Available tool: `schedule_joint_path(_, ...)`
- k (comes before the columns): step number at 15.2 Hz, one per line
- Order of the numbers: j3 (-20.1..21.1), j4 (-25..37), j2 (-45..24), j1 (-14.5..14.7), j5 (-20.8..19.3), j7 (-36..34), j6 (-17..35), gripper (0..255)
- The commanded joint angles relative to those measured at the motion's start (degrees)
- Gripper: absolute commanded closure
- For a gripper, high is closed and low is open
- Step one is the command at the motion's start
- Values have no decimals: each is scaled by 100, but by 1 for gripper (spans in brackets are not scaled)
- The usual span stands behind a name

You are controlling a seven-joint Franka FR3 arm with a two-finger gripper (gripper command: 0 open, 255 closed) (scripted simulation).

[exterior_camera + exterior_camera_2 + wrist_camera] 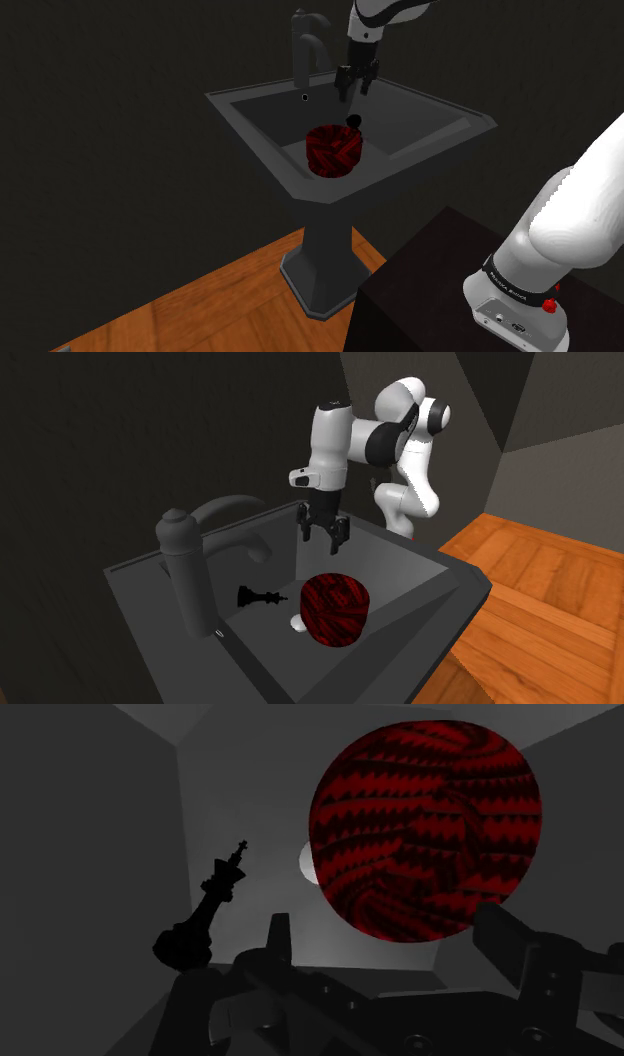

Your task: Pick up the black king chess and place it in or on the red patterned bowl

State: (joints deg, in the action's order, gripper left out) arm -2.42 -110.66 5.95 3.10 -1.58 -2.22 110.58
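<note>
Start from the gripper (325,542) as found: spread wide, holding nothing, above the sink (452,564) at the second exterior view's centre. Look for the black king (260,596) lying on its side, left of the red bowl (336,610) and apart from it. Lower toward the thick base, straddle it crosswise, close gently; probably prone to rolling.
</note>
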Motion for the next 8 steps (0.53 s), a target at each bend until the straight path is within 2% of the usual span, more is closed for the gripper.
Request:
schedule_joint_path(1,-121,-296,4,-88,28,292,343,0)
schedule_joint_path(8,-540,-983,-278,-394,215,1351,1436,0)
